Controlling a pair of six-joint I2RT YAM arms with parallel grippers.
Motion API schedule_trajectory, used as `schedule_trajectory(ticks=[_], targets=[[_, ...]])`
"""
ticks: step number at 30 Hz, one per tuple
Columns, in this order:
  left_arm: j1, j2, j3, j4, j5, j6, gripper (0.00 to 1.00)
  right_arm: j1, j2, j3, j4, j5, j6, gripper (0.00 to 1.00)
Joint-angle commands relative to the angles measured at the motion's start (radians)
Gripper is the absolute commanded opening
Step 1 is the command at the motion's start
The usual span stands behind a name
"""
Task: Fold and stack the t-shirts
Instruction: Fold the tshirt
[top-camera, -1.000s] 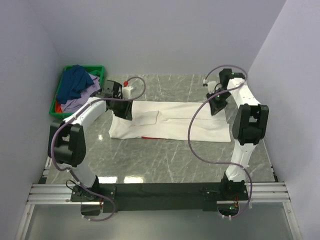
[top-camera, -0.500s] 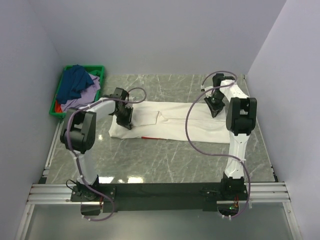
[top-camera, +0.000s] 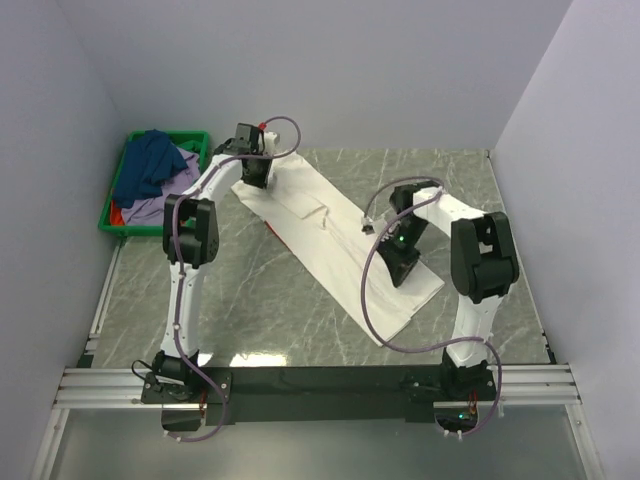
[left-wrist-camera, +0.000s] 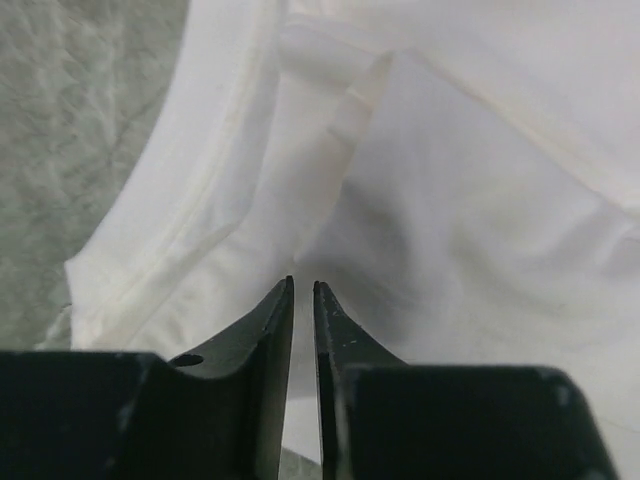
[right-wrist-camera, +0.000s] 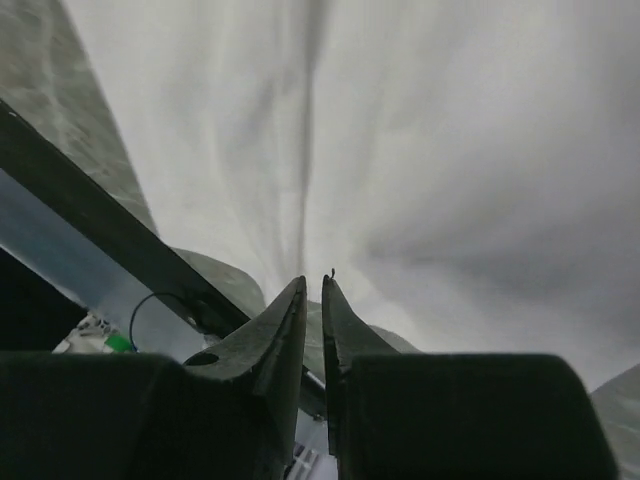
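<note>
From above, the white t-shirt (top-camera: 330, 240) lies as a long folded band slantwise on the table (top-camera: 250, 310), from the far left toward the near right; the left pincer (top-camera: 252, 172) is at its far end, near the green crate (top-camera: 195, 137), where the dark blue t-shirt (top-camera: 150, 165), the lavender t-shirt (top-camera: 170, 190) and a bit of the red t-shirt (top-camera: 118, 212) lie in a heap; the right pincer (top-camera: 400, 265) is over the near end. In the left wrist view the fingers (left-wrist-camera: 265, 340) stand almost together, with only a thin slit between, and I judge they are only pressing on the white cloth near its hem; in the right wrist view the fingers (right-wrist-camera: 275, 335) are likewise nearly together and the cloth runs stretched away from the tips, so it seems pressed too. The shirt is light, soft and limp; held at one point it will sag and wrinkle, so it is best taken at two corners on the hem, where the seam gives a firmer bite. Half a second ago the band lay straight across the table; now it is turned, the left arm reaching farther away and the right arm drawn nearer.
</note>
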Motion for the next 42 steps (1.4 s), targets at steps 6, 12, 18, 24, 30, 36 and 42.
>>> schedule_trajectory(ticks=[6, 12, 18, 24, 30, 36, 42], targets=[[0.008, -0.389, -0.289, 0.138, 0.215, -0.100, 0.29, -0.055, 0.010, 0.243, 0.073, 0.050, 0.039, 0.18], [-0.022, -0.476, -0.535, 0.126, 0.312, -0.256, 0.21, -0.053, 0.137, 0.336, 0.114, 0.121, 0.048, 0.17], [-0.056, -0.494, -0.679, 0.180, 0.341, -0.335, 0.15, -0.050, 0.193, 0.337, 0.142, 0.135, 0.054, 0.13], [-0.068, -0.468, -0.692, 0.140, 0.326, -0.329, 0.14, -0.033, 0.173, 0.196, 0.173, 0.153, 0.045, 0.09], [-0.070, -0.441, -0.686, 0.132, 0.314, -0.322, 0.14, 0.060, 0.087, -0.005, 0.180, 0.067, 0.037, 0.08], [-0.067, -0.333, -0.615, 0.082, 0.266, -0.293, 0.12, 0.103, 0.065, -0.030, 0.160, -0.042, 0.066, 0.08], [-0.042, -0.215, -0.447, 0.052, 0.199, -0.236, 0.10, 0.125, 0.075, -0.006, 0.156, -0.124, 0.088, 0.10]])
